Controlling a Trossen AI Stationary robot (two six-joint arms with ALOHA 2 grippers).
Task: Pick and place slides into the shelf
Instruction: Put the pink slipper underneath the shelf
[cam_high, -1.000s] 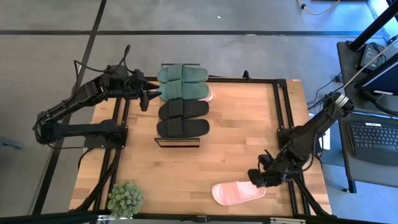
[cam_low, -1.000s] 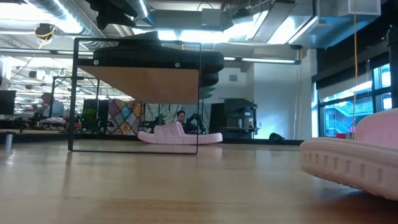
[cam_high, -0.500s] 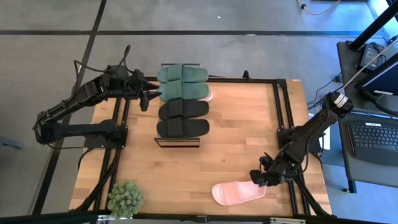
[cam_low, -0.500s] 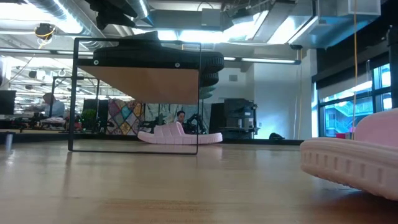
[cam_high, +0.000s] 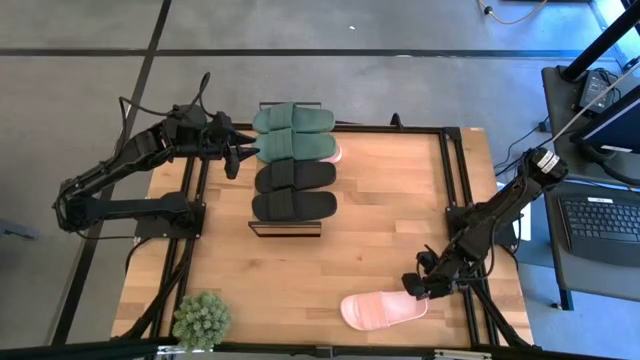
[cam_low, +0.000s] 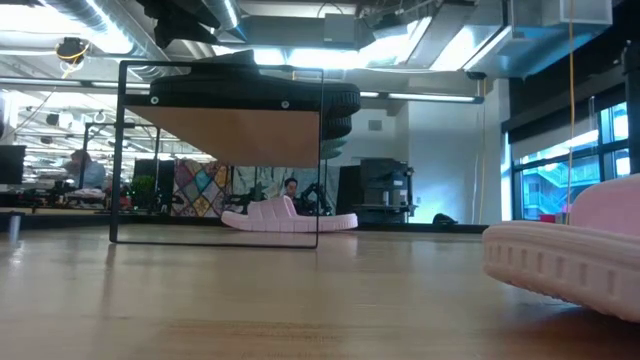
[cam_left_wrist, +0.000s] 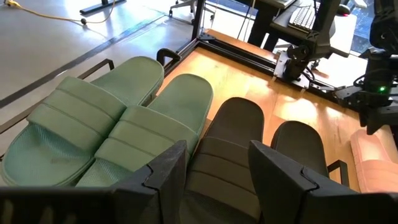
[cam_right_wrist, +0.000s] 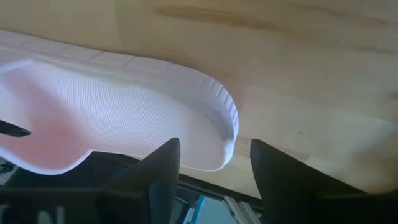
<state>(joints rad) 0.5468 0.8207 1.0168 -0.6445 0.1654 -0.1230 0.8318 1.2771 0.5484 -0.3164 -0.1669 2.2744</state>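
The shelf (cam_high: 285, 228) stands at the table's far left; its plank top bears two dark green slides (cam_high: 292, 133) and two black slides (cam_high: 293, 190), lying on their soles. One pale pink slide (cam_low: 285, 218) rests on the table under the shelf. The other pink slide (cam_high: 383, 310) lies sole down near the table's near right edge. My right gripper (cam_high: 422, 285) is open, low beside that slide's right end (cam_right_wrist: 224, 121), its fingers just short of it. My left gripper (cam_left_wrist: 217, 171) is open, held in the air at the shelf's left side, facing the green slides (cam_left_wrist: 106, 134).
A small green potted plant (cam_high: 201, 320) stands at the table's near left corner. Black metal rails (cam_high: 455, 190) run along the table's right side. Bare wood lies between the shelf and the pink slide. People and desks show in the room beyond the table.
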